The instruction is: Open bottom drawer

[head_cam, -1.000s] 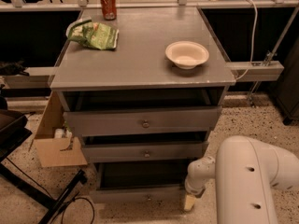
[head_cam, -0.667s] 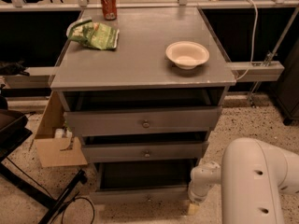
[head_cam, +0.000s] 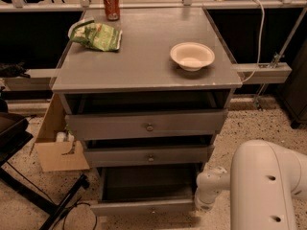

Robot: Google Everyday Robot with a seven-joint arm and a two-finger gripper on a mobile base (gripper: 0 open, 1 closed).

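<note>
The grey table (head_cam: pixel 144 66) holds three drawers in its front, and the bottom drawer (head_cam: pixel 139 208) is the lowest of them, just above the speckled floor (head_cam: pixel 249 123). It stands pulled out toward the camera, so its dark inside shows from above, and its narrow grey front with a small round knob (head_cam: pixel 152 210) lies well forward of the two fronts above it. The tool (head_cam: pixel 204 206) hangs at the end of the white arm (head_cam: pixel 264 186) in the lower right, pointing down just beside the right end of that drawer front, near its corner; whether it touches the drawer cannot be told. It is to the right of the knob and apart from it. Whether the tool is released or clenched cannot be told from this view, and nothing is seen held in it. The middle drawer (head_cam: pixel 144 155) and the top drawer (head_cam: pixel 144 124) each show a dark gap above their fronts. On the table top sit a white bowl (head_cam: pixel 192 56) near the right side, a green snack bag (head_cam: pixel 98 35) at the left, and a red can (head_cam: pixel 111 5) upright at the back. A cardboard box (head_cam: pixel 55 147) stands on the floor to the left of the table.
</note>
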